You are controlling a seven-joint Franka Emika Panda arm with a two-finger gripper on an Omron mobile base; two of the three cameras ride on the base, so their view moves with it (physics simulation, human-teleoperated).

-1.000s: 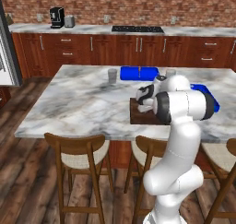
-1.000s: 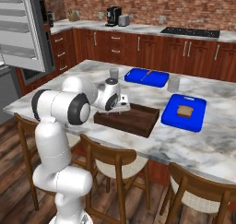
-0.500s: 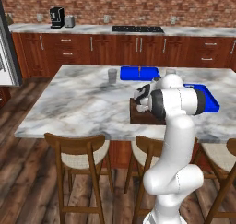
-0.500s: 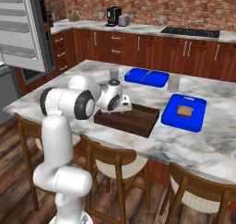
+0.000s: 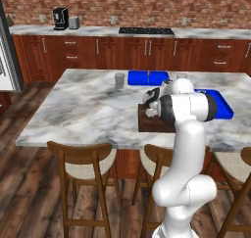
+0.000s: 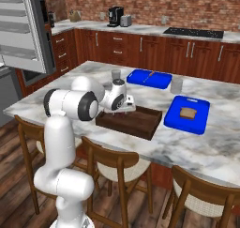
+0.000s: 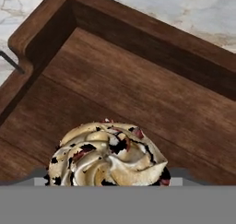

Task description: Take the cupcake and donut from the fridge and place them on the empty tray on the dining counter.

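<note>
Cupcake: the cupcake point(image 7: 108, 156) is seen at the bottom of the hand view, swirled pale frosting with dark and reddish specks, resting on the wooden floor of the tray.
Tray: the dark brown tray point(image 6: 140, 125) is set on the marble surface point(image 5: 88, 105) near its front edge; in the hand view one inner corner and two raised rim walls point(image 7: 152, 38) are shown beyond the cupcake.
Hand: the hand point(image 6: 125, 103) is held low over the near-left part of the tray in the right base view; in the left base view the hand point(image 5: 151, 105) is seen just above the tray's left end point(image 5: 144, 122). Whether the jaws are parted or closed cannot be told, and the fingertips are hidden behind the cupcake.
Grip: whether the cupcake is clasped or released cannot be told.
Fridge: the fridge point(image 6: 26, 30) is seen at the far left of the right base view, its door open and shelves showing.
Nearby: two blue rectangles point(image 6: 150, 78) point(image 6: 187, 114) are laid on the surface beyond and beside the tray; a brown piece lies on the nearer one.
</note>
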